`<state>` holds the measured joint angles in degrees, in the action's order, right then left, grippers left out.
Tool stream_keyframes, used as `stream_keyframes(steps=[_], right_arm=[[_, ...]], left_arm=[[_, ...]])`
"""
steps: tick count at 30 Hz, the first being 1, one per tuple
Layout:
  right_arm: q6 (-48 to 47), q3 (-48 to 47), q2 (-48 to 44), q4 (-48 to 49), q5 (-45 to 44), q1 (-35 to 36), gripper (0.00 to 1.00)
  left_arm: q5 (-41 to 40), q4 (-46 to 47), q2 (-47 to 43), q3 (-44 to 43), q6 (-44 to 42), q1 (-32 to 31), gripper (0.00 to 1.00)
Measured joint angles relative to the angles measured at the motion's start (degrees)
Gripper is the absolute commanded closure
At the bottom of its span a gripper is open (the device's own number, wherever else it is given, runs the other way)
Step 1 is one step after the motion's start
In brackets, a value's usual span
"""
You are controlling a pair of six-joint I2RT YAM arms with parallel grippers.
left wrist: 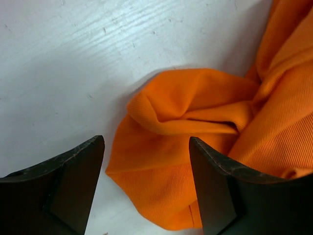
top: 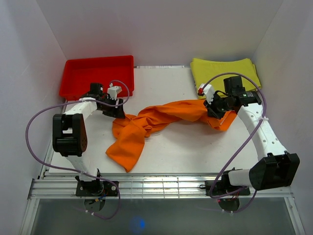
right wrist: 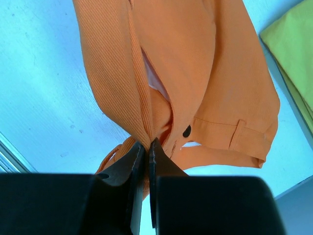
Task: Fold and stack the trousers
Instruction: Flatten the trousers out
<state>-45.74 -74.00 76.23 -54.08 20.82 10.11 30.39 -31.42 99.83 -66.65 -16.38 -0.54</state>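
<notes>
- Trousers (top: 156,118) lay rumpled across the surface (top: 186,149), waistband right, legs left.
- Right end effector (top: 215,111) clenched the waistband, probably anchoring it for straightening.
- Left end effector (top: 119,113) hung spread and empty over bunched leg fabric.

Plain orange trousers (top: 146,122), red tray (top: 98,73), yellow-green cloth (top: 222,68), white table (top: 186,147)

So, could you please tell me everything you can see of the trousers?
The trousers are bright orange, soft, ribbed-looking fabric. They lie unfolded and crumpled in a twisted band across the table. The waist end, with a dark button, is pinched in the shut right gripper. The other end lies bunched on the table beneath the open left gripper, which does not hold it.
</notes>
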Motion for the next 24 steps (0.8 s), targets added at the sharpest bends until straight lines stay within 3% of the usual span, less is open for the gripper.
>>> stream_keyframes(steps=[4, 15, 21, 24], right_arm=[[-1.29, 2.27, -2.23, -0.31, -0.87, -0.96, 0.92], [-2.95, 4.09, -2.56, -1.07, -1.75, -3.37, 0.92], [-2.97, 2.99, 1.18, -0.72, -2.64, -4.52, 0.92], [-3.02, 0.46, 3.78, 0.22, -2.95, -5.55, 0.92]], left_arm=[[0.28, 1.92, 3.50, -1.73, 2.43, -0.20, 0.22], [1.79, 2.84, 9.35, -3.13, 6.54, -1.03, 0.97], [4.28, -1.73, 9.38, -12.28, 6.27, 2.01, 1.00], [5.64, -4.07, 9.60, -22.86, 5.79, 7.13, 1.00]])
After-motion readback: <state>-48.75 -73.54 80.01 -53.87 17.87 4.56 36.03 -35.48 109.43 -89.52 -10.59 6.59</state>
